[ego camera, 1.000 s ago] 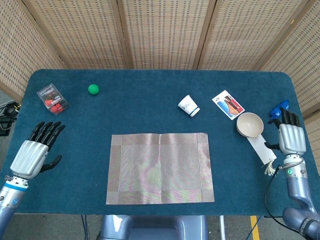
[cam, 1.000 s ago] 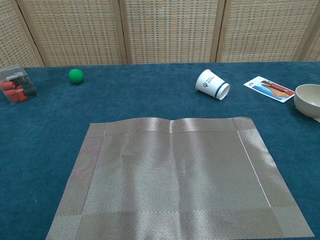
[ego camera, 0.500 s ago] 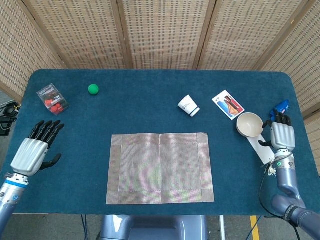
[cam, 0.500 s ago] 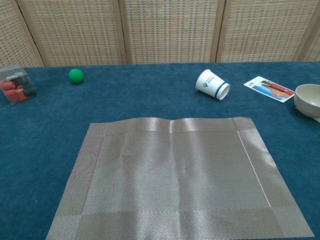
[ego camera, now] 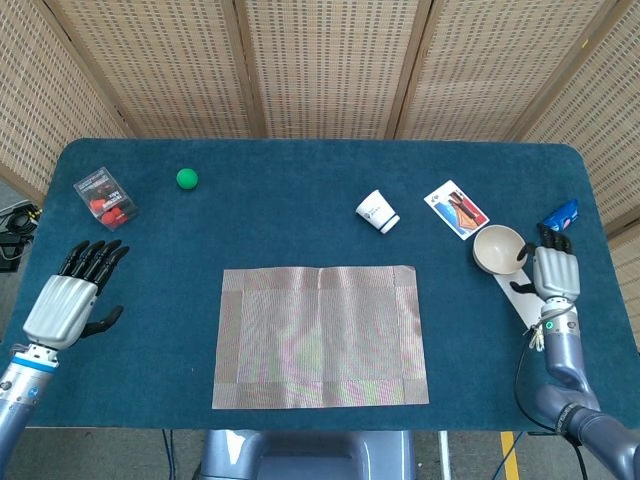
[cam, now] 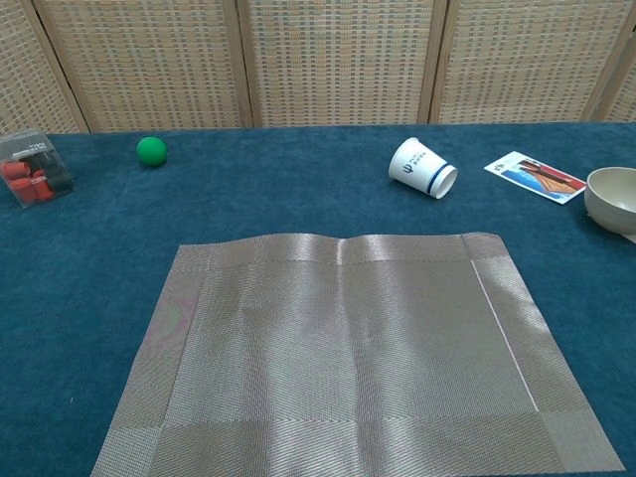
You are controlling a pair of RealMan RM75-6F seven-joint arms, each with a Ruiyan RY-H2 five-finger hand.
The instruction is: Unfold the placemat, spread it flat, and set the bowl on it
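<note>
The woven placemat (ego camera: 320, 336) lies unfolded and flat on the blue table, with a faint crease at its far edge (cam: 341, 248). The cream bowl (ego camera: 498, 249) stands upright at the right, off the mat, and shows at the right edge of the chest view (cam: 612, 197). My right hand (ego camera: 555, 271) sits just right of the bowl, fingers extended toward its rim; I cannot tell whether they touch it. My left hand (ego camera: 72, 300) hovers open at the left of the table, far from the mat. The chest view shows neither hand.
A tipped paper cup (ego camera: 377, 211) and a printed card (ego camera: 456, 209) lie beyond the mat. A green ball (ego camera: 187, 178) and a clear box of red items (ego camera: 104, 195) sit at the far left. A white strip (ego camera: 522, 296) lies under the bowl; a blue object (ego camera: 560, 215) lies behind my right hand.
My right hand has drifted slightly left and well down, closing in on the bowl. The left hand, bowl and placemat have stayed put.
</note>
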